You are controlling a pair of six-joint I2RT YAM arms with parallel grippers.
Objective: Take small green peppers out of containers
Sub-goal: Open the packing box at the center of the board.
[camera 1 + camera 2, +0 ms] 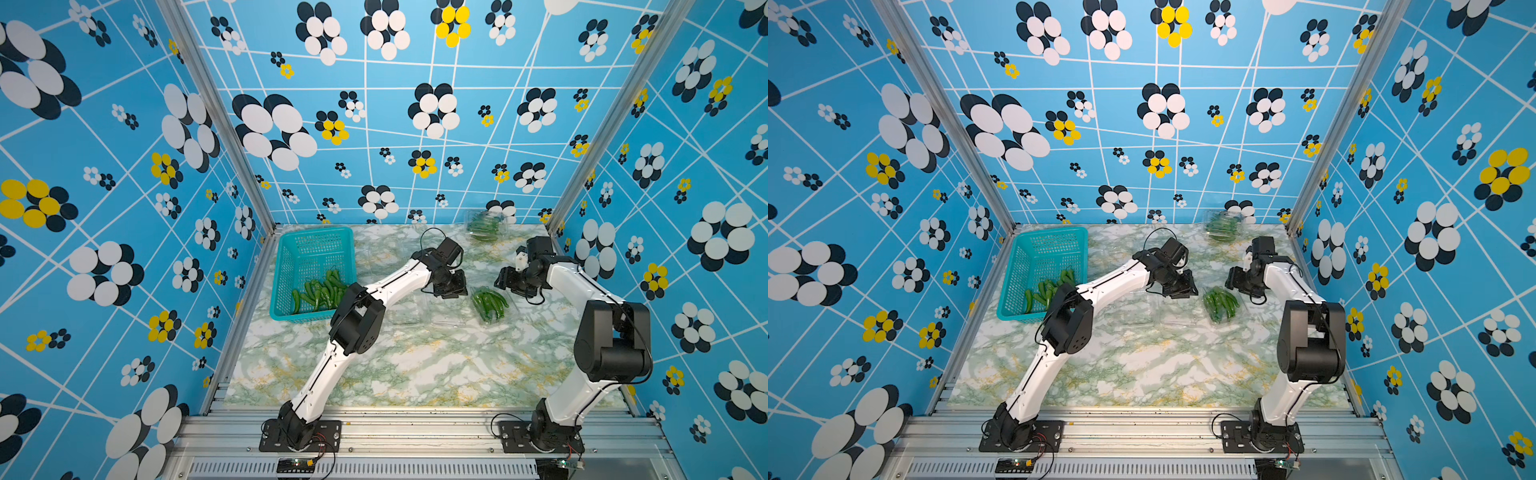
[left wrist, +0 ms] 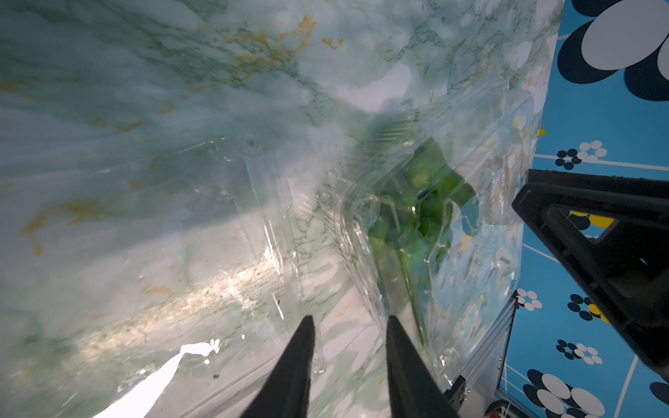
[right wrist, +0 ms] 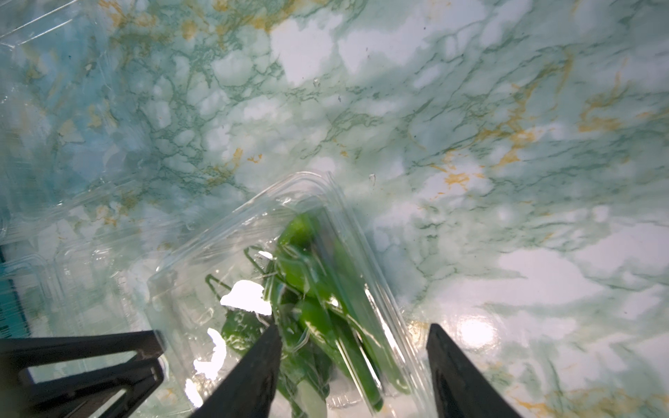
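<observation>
A clear container point(image 1: 514, 308) holding a bunch of small green peppers point(image 1: 490, 304) lies on the marble table right of centre, seen in both top views point(image 1: 1221, 303). My right gripper point(image 3: 354, 331) is open and straddles one long wall of this container point(image 3: 224, 246). One finger sits over the peppers point(image 3: 307, 275) and the other over bare table. My left gripper point(image 2: 351, 322) hovers open just beside the same container point(image 2: 488, 217), with table and a clear plastic edge between its fingers. A second container of peppers point(image 1: 484, 224) rests at the back edge.
A teal perforated basket point(image 1: 309, 249) at the back left holds several loose peppers point(image 1: 320, 293). An empty clear clamshell point(image 1: 409, 313) lies open under my left arm, and another clear one point(image 1: 382, 249) sits beside the basket. Patterned walls close three sides.
</observation>
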